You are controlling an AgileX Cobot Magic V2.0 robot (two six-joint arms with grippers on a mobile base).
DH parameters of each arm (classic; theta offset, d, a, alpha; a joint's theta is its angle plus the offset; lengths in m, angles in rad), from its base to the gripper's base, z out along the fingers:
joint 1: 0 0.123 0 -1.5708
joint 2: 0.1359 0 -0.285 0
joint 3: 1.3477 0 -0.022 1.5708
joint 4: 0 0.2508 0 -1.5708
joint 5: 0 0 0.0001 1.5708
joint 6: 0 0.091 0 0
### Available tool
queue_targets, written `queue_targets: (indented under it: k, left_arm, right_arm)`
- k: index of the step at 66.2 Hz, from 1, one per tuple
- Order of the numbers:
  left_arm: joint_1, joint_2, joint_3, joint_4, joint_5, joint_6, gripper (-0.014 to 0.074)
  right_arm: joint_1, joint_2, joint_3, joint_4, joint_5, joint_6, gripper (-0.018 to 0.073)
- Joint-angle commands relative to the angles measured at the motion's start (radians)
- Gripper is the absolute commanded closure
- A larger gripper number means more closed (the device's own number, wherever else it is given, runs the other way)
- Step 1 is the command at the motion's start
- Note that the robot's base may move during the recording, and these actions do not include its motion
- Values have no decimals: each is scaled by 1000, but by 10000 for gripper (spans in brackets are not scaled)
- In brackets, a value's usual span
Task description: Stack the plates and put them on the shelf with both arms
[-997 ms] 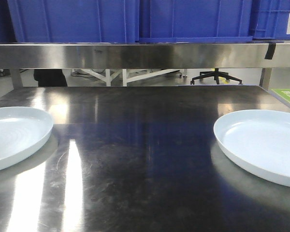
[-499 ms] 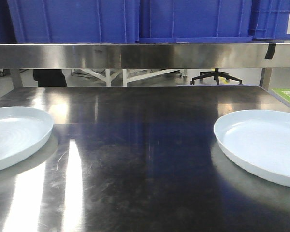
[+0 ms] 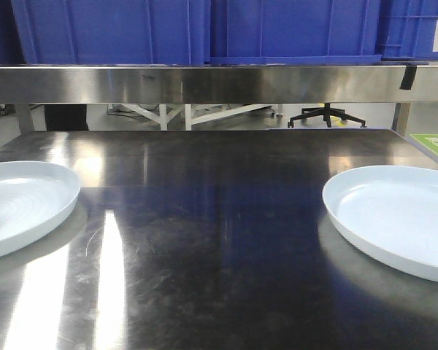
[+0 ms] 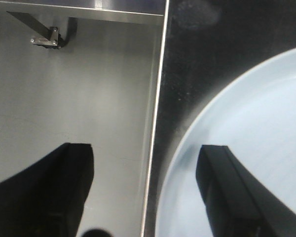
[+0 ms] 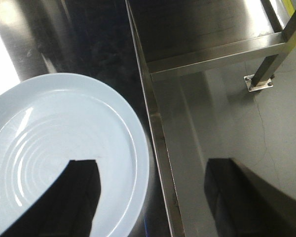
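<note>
**Left plate point(image 3: 22, 204) and right plate point(image 3: 394, 219) lie apart; my jaws stand spread**

Both plates are large, round and shallow, a glossy pale bluish-white with a low upturned rim. The right wrist view shows faint concentric rings in the flat centre of the right one. They lie flat on the steel table point(image 3: 219, 219), one at its left side and one at its right, well apart with bare metal between them. Each is cut off by the edge of the front view.

My left gripper point(image 4: 143, 197) is spread wide. One finger is over the left plate's inside, the other over the floor point(image 4: 89, 89) beyond the table edge. My right gripper point(image 5: 153, 197) is spread the same way across the right plate's rim and the table edge. I cannot tell whether either finger touches a plate.

Above the table's far side runs a steel shelf point(image 3: 204, 84) carrying blue bins point(image 3: 117, 29).
</note>
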Motion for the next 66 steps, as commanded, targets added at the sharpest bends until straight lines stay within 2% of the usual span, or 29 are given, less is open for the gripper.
queue_targets:
  k: [1,7,8,11,21,32,41,50,66]
  left_arm:
    - [2,-22,-23,-7,-27,-8,230]
    - [2,-26,-27,-21,-18,-8,529]
    - [2,-25,-29,-23,-16,-6,533]
    - [2,-26,-36,-42,-8,-6,474]
    - [-3,-53,-83,-80,41,-5,495]
    - [-55,-113,-151,-80,84,-5,495]
    - [-127,-149,-206,-84,95,-5,495]
    - [-212,-159,-243,-163,86,-5,495]
    - [-408,-117,-248,-255,-49,-5,495]
  right_arm:
    - [0,-5,-37,-13,-56,-10,1]
    - [0,-5,-37,-13,-56,-10,1]
    - [0,-5,-37,-13,-56,-10,1]
    - [0,-5,-37,-13,-56,-10,1]
    - [0,-5,-37,-13,-56,-10,1]
    - [0,-5,-37,-13,-56,-10,1]
    - [0,-5,-37,-13,-56,-10,1]
    - [0,-5,-37,-13,-56,-10,1]
    - [0,-5,-37,-13,-56,-10,1]
